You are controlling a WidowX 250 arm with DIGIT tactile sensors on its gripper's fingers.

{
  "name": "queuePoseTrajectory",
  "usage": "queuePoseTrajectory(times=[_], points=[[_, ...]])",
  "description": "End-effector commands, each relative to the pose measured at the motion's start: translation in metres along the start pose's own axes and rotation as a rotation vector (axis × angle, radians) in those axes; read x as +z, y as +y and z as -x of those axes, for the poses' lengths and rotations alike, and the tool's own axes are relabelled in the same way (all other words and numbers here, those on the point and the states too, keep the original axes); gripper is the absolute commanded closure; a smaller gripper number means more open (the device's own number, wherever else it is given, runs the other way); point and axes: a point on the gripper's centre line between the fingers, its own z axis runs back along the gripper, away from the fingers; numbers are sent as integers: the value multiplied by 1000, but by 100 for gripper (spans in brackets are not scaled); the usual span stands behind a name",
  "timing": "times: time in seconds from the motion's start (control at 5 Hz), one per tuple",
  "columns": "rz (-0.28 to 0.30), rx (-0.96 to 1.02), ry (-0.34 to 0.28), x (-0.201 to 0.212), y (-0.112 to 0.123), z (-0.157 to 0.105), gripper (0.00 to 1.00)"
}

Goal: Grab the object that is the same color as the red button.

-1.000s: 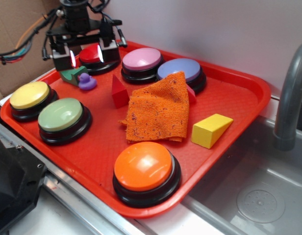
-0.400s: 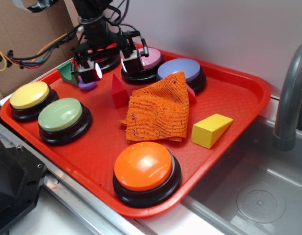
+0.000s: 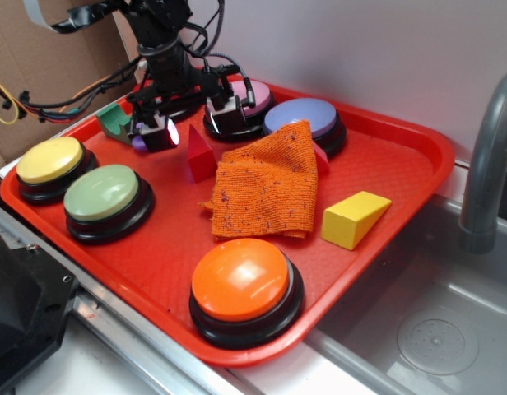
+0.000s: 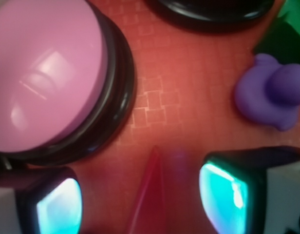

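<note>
I'm seeing the gripper (image 3: 190, 122) hanging in the upper left of the exterior frame, jaws spread apart with nothing between them, one finger on either side of the small red wedge block (image 3: 201, 154), which is sitting on the red tray (image 3: 385, 140) just below. In the wrist view the wedge's tip (image 4: 151, 190) is showing at the bottom centre between the two lit fingertips (image 4: 223, 197). Things are crowding it: the pink button (image 4: 45, 73) is filling the upper left of that view, a purple duck (image 4: 271, 95) is sitting at the right, and the orange cloth (image 3: 266, 185) is lying just right of the wedge. The arm is hiding most of the red button, so I'm only catching a black base rim (image 4: 213, 12) at the top edge
</note>
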Motion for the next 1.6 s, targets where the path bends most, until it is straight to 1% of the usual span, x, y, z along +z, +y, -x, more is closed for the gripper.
queuePoseTrajectory(times=[0.0, 0.2, 0.6, 0.8, 1.0, 1.2, 1.4], points=[[89, -50, 18, -6, 7, -3, 83], [89, -45, 23, -5, 7, -3, 100], [93, -46, 38, -4, 7, -5, 100], [110, -86, 38, 16, 18, -9, 100], [45, -163, 14, 56, 33, -16, 100], [-10, -239, 16, 91, 35, -19, 100], [-56, -446, 66, 141, 18, -3, 100]])
